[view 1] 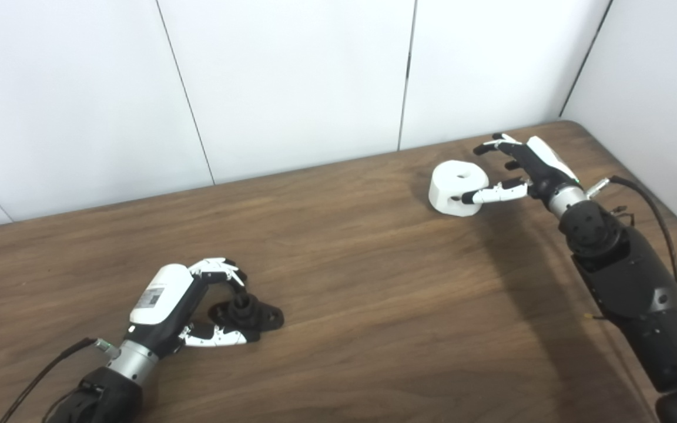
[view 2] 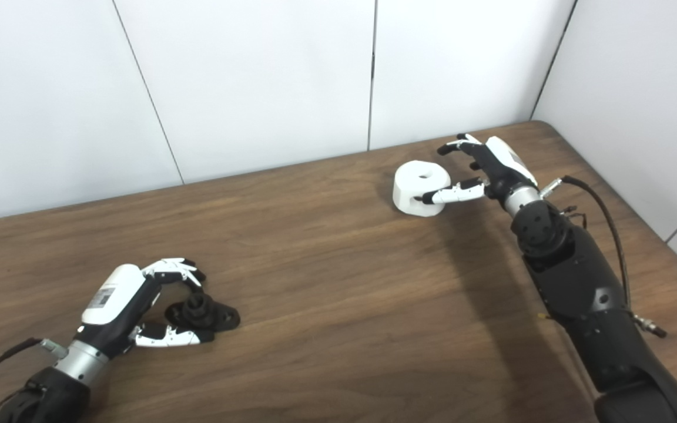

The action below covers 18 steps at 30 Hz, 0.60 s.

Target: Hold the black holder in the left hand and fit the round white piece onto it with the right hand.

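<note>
I'm at the reaching step on the right side at least, with nothing lifted yet. My left hand [view 1: 197, 305] sits low at the near left of the table [view 1: 344, 282], fingers curled around the black holder [view 1: 248, 313], which still lies flat on the wood. The thumb runs along its near edge and the fingers arch over its far side, but I can't tell whether the grip has actually closed. Far across at the back right, my right hand [view 1: 515, 170] is spread open around the round white piece [view 1: 458, 188], thumb against its near side and fingers held apart above and behind it, not yet clamped. The white piece rests on the table, hole facing up, well apart from the holder.

Next, I judge, my right hand needs to close firmly, and my left too if it hasn't already, then both hands lift and come together in the middle, with the white piece's hole lined up over the holder's raised stub
</note>
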Tool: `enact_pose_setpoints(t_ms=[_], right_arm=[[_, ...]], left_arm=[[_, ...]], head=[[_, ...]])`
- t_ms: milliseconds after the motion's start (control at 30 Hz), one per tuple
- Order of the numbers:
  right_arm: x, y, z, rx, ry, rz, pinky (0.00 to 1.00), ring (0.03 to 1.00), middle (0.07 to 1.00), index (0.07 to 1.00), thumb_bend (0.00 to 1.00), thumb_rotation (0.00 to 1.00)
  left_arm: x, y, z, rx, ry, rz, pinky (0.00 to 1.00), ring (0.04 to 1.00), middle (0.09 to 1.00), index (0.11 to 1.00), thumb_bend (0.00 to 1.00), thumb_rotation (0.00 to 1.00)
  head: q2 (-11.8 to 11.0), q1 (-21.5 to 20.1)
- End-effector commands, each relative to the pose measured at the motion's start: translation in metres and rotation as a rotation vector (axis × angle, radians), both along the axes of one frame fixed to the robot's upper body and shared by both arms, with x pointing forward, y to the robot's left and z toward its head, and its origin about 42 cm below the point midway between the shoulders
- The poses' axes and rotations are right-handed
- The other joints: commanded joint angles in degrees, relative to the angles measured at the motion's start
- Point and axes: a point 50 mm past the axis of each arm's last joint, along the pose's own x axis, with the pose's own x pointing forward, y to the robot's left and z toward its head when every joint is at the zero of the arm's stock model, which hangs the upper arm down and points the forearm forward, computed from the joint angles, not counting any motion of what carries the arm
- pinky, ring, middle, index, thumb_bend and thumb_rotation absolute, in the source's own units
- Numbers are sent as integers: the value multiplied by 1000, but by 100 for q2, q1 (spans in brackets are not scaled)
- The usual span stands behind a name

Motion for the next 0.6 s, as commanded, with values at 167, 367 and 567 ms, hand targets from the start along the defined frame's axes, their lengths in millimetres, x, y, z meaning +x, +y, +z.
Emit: enact_pose_setpoints(t_ms=[167,367,567], right_arm=[[13,4,23,-50,-79,29,825,966,971,806,892,350],[14,7,18,-44,-63,33,842,977,974,808,901,361],[14,8,18,-42,-64,31,855,981,973,807,893,357]], left_arm=[[3,10,5,38,-20,25,886,805,701,483,523,52],[4,11,6,38,-23,26,889,805,702,483,523,52],[4,11,7,38,-23,24,891,807,701,483,523,52]], head=[[9,5],[9,5],[15,-1]])
